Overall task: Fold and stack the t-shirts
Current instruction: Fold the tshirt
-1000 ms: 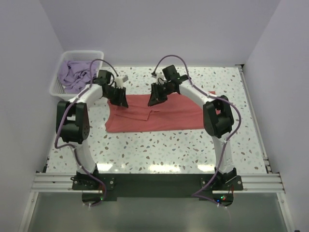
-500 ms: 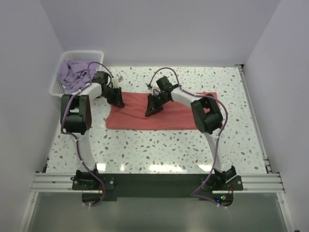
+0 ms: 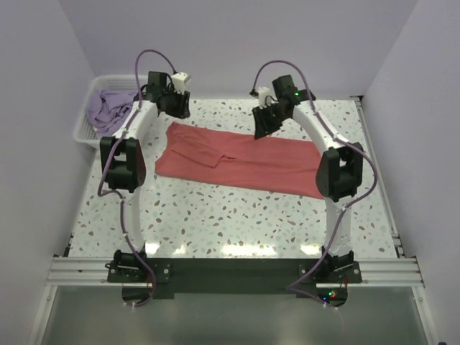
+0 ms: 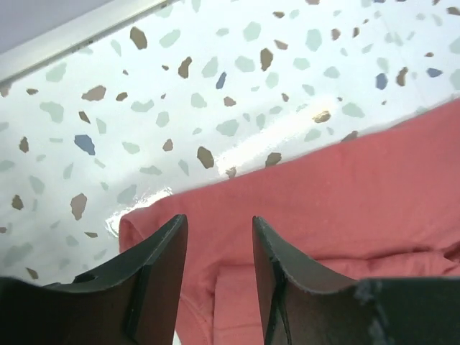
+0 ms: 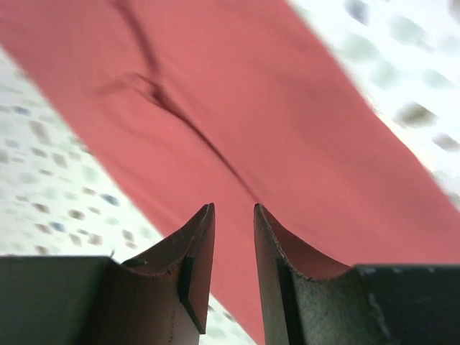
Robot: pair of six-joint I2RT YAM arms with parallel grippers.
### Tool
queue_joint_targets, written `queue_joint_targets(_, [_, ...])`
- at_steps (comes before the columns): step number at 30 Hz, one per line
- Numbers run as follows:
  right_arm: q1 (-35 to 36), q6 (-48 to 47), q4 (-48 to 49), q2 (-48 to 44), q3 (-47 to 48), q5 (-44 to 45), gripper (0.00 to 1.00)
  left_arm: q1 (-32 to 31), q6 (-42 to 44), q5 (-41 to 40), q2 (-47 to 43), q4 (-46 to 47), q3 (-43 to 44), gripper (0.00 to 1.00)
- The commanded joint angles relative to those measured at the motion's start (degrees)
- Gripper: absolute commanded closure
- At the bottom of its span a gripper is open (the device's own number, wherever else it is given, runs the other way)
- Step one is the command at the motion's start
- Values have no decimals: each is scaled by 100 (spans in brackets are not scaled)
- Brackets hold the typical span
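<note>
Far left, basket [image 3: 81, 134] w/ purple tee [image 3: 108, 108]; L gripper [image 4: 216, 224], R gripper [image 5: 234, 210] released over red tee [image 3: 248, 162].

You have bare counter [image 3: 230, 223] along the near side, between the coral-red t-shirt [image 3: 244, 162] and the arm bases. A narrower bare strip runs behind the shirt to the back wall. The shirt lies flat across the middle. In the far left corner the white lattice basket [image 3: 85, 128], heaped with the lavender t-shirt [image 3: 108, 106], stands just beside the left arm. Open room lies between the left gripper [image 3: 176, 108] and right gripper [image 3: 261, 126]. Side walls hem both flanks.
</note>
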Motion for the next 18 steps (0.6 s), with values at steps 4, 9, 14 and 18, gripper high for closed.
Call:
queue_joint_targets(4, [-452,-1706,-1337,-142,-556,2019,71,-144,311,-111,-1302,128,-833,55])
queue_joint_targets(9, [-470,-1917,-1222,-37,-969,2695,75,-460,417,-673,-1786,-520,-1538,73])
queue_joint_targets(14, [-470,-2040,-976,-54,-1496,3065,77,-557,258,-665,-2173,-751,-2644,80])
queue_joint_targets(18, [-461,-2111,-695,-89,-2041,3215,78,-733,145,-753,-2226,-707,-3288,83])
